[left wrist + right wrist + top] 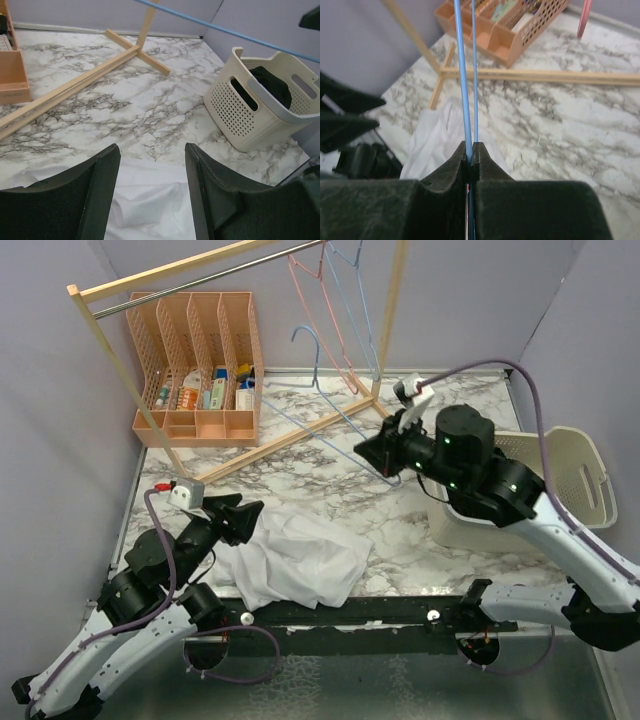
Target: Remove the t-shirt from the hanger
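The white t-shirt (295,560) lies crumpled on the marble table near the front left, free of the hanger. It also shows in the left wrist view (150,200) and the right wrist view (437,135). My left gripper (245,515) is open and empty well above the shirt's left edge, with its jaws apart over the cloth (152,150). My right gripper (372,455) is shut on the bare blue wire hanger (318,370) and holds it above the middle of the table. The wire is pinched between the pads (472,146) and runs away from them (462,75).
A wooden clothes rack (300,435) with a metal rail stands at the back, with pink and blue hangers (330,300) on it. An orange organizer (200,370) sits at the back left. A cream laundry basket (590,455) holding a dark garment stands on the right.
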`<action>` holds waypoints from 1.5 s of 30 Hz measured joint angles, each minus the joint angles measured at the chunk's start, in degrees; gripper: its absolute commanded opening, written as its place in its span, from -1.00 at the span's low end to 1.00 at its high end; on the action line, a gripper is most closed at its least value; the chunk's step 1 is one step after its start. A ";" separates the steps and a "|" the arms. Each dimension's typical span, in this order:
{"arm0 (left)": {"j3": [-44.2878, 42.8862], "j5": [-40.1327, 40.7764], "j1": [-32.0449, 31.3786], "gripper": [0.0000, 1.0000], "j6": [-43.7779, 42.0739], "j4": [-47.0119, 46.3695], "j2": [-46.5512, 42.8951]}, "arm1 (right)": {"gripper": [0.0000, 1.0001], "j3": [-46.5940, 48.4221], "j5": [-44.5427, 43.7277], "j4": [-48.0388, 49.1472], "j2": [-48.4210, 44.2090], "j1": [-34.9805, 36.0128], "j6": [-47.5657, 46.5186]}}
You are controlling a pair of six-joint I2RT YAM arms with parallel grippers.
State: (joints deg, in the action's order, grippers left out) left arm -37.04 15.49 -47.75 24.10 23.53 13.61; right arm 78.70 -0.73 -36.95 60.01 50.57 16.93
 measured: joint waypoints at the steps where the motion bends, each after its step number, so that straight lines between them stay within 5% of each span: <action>1: 0.00 0.81 0.00 0.14 0.15 0.20 -0.83 | -0.98 1.42 -1.86 2.84 2.95 0.00 0.07; 15: 0.00 3.34 0.00 0.13 1.53 1.88 -2.10 | -0.98 15.72 -17.31 27.08 23.65 -0.04 -1.86; 25: 0.00 3.32 0.00 0.13 1.95 1.90 -2.08 | -0.97 37.31 -18.29 23.76 40.89 -0.07 -4.76; 31: 0.00 3.32 0.00 0.13 2.14 1.90 -2.10 | -0.93 39.85 -17.05 17.92 44.48 -0.07 -4.50; 33: 0.00 3.32 0.00 0.13 2.14 1.90 -2.10 | -0.71 39.54 -16.41 17.03 44.37 -0.07 -4.11; 37: 0.00 3.32 0.00 0.13 2.16 1.90 -2.08 | 0.04 34.10 -14.14 16.92 41.13 -0.07 -3.28; 42: 0.00 3.32 0.00 0.13 2.16 1.90 -1.97 | 0.68 18.49 -7.37 17.73 31.06 -0.17 -2.32; 45: 0.00 3.32 0.00 0.13 2.14 1.92 -1.77 | 0.88 9.49 -1.68 17.73 23.67 -0.15 -2.23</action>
State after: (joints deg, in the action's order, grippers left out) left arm -37.04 18.81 -47.75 26.24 25.45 11.84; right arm 88.18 -2.42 -19.22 83.68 50.41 14.70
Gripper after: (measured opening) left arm 0.565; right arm 0.832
